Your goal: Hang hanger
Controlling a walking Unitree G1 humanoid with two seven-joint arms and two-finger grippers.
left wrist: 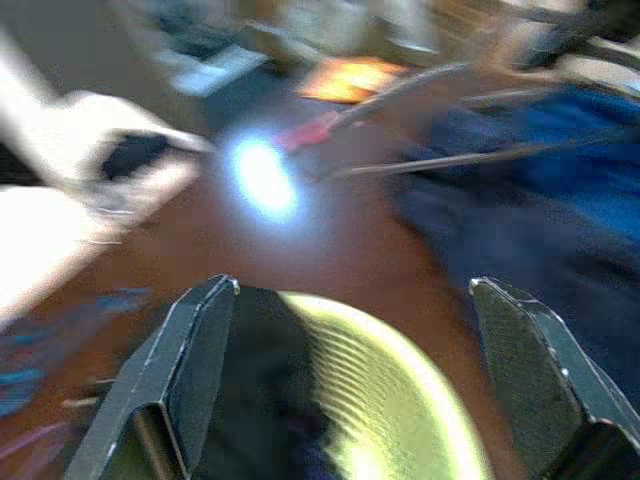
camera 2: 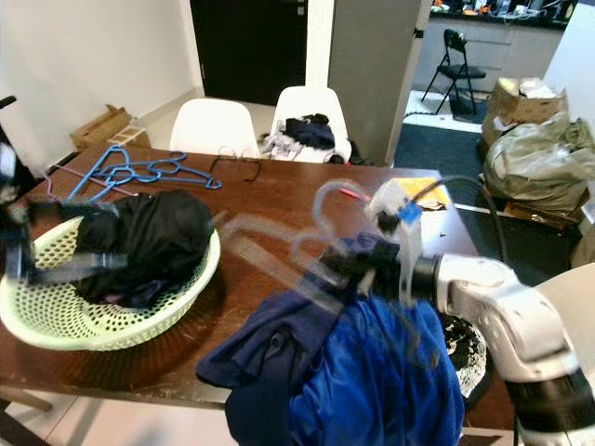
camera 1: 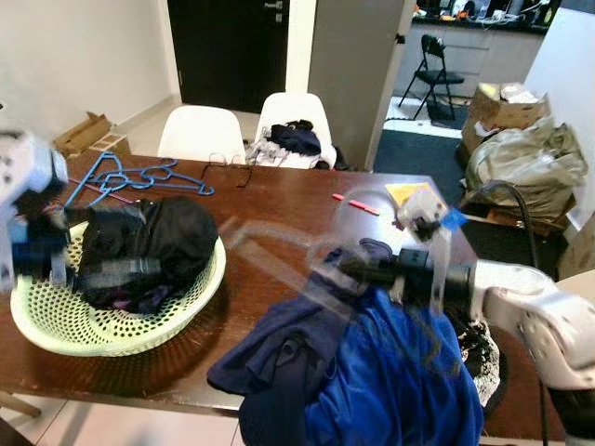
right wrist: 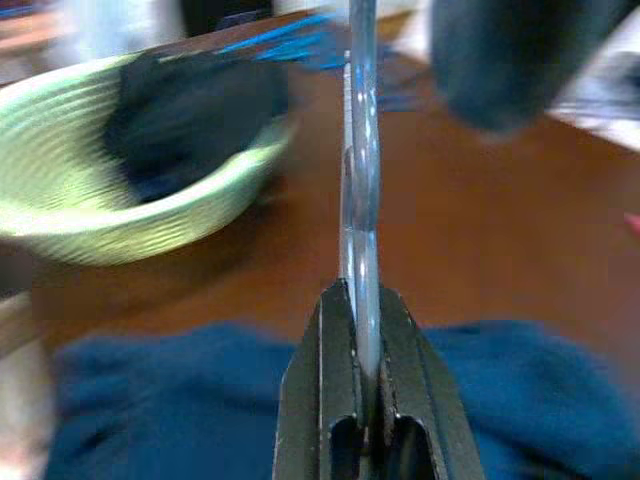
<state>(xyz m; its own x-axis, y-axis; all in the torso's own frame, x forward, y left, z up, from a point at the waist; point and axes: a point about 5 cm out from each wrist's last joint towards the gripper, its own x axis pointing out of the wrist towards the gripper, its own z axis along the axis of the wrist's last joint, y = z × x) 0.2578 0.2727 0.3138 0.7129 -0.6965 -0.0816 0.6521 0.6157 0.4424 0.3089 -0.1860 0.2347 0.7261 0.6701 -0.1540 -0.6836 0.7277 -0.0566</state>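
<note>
A clear plastic hanger (camera 1: 279, 268) hangs over a blue garment (camera 1: 390, 381) on the table's front right edge, blurred by motion. My right gripper (camera 1: 361, 270) is shut on the hanger; the right wrist view shows its thin bar (right wrist: 360, 150) pinched between the fingers (right wrist: 330, 380). My left gripper (camera 1: 107, 271) hovers over a pale green basket (camera 1: 56, 334) at the left. Its fingers (left wrist: 190, 350) stand wide apart, with nothing between them. Black clothes (camera 1: 158, 237) fill the basket.
Several blue hangers (camera 1: 130, 177) lie at the back left of the brown table (camera 1: 279, 200). A red pen (camera 1: 356, 203) and a yellow paper (camera 1: 404, 190) lie at the back right. Two white chairs (camera 1: 200, 130) stand behind, one holding clothes (camera 1: 293, 139). Bags (camera 1: 525, 153) sit right.
</note>
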